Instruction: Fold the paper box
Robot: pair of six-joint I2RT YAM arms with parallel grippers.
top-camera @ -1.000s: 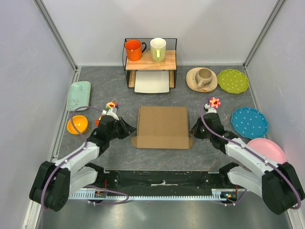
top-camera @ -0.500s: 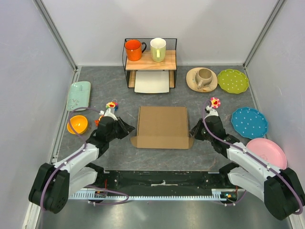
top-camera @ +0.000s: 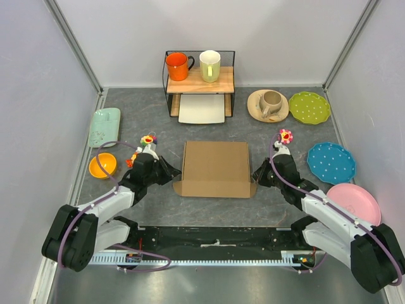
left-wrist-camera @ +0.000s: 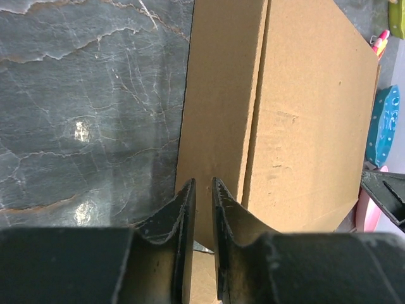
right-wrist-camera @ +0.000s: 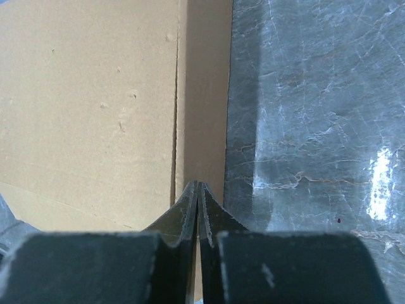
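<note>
Paper box [top-camera: 215,166] lies flat at the middle of the grey bench [top-camera: 158,209], between the two arms. The left end effector [left-wrist-camera: 202,185] sits at the box's left flap, its fingers a narrow slit apart with cardboard showing in the gap; whether they pinch it cannot be told. The right end effector [right-wrist-camera: 197,185] has its fingers pressed together, holding nothing, with its tips over the right flap's edge. Beyond, a wire shelf [top-camera: 223,80] carries an orange mug [top-camera: 177,66] and a pale green mug [top-camera: 209,65] above a white tray [top-camera: 202,109].
</note>
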